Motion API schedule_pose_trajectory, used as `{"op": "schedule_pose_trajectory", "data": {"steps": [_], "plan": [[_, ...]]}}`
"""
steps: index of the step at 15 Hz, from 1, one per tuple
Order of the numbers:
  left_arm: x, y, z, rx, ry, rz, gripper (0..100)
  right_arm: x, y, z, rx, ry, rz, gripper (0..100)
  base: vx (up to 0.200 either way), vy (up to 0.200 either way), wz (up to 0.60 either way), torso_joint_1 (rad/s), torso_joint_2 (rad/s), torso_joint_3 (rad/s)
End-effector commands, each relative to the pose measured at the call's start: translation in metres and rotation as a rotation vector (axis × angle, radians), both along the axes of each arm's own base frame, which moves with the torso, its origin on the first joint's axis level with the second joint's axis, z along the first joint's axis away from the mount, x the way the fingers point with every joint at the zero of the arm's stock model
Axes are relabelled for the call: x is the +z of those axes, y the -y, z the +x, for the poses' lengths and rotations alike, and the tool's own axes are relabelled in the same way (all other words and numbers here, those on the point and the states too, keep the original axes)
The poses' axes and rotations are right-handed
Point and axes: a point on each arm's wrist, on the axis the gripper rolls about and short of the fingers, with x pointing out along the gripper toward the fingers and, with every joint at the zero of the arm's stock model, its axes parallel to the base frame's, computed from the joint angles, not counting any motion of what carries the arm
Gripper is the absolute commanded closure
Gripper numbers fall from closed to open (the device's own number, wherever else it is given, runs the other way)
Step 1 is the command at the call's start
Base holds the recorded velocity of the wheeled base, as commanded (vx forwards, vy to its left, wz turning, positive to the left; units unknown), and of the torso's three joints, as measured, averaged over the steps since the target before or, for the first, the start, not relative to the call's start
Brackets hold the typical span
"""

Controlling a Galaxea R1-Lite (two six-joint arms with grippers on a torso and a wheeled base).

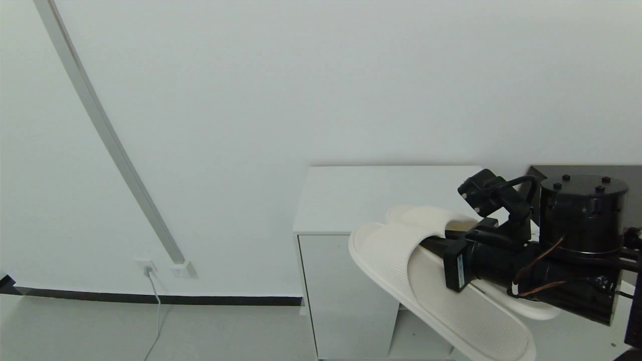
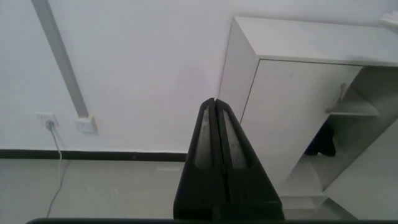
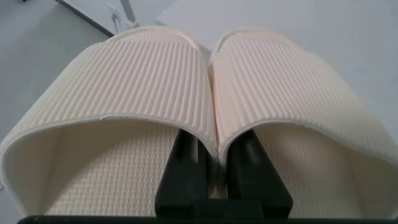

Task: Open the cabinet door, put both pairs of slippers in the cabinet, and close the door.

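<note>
Right gripper (image 3: 216, 163): jaws clamped on the touching inner walls of one pair of slippers (image 3: 149, 81), held aloft, toes leading away from the wrist toward the cabinet (image 1: 346, 281) beyond, nearer this arm. Left gripper (image 2: 215, 130): jaws closed, empty

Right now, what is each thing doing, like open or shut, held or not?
Slippers: one pair, held off the floor by the right gripper.
Right gripper: shut on the slippers.
Left gripper: shut, empty.
Cabinet: open on one side, shelves showing.
Cable: plugged into the wall socket.
</note>
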Motion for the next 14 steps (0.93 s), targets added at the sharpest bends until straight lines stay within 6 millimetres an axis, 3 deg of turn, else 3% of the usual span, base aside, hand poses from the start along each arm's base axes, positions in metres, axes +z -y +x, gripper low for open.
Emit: {"op": "schedule_pose_trajectory", "data": {"steps": [1,2,14], "plan": [[0.0,0.0,0.0001,0.0,-0.002,-0.001,100,-0.0015,-0.0007,-0.0002,0.002,-0.004,-0.003,100,-0.2,0.0,0.0,0.002,0.0,-0.002],[0.0,0.0,0.0001,0.0,-0.002,-0.001,100,-0.0015,-0.0007,-0.0002,0.002,-0.004,-0.003,100,-0.2,0.0,0.0,0.007,0.0,-0.002],[0.0,0.0,0.0001,0.0,-0.002,-0.002,100,-0.0072,-0.0056,-0.007,0.032,-0.016,-0.016,100,0.0,0.0,0.0,0.0,0.0,0.0]]}}
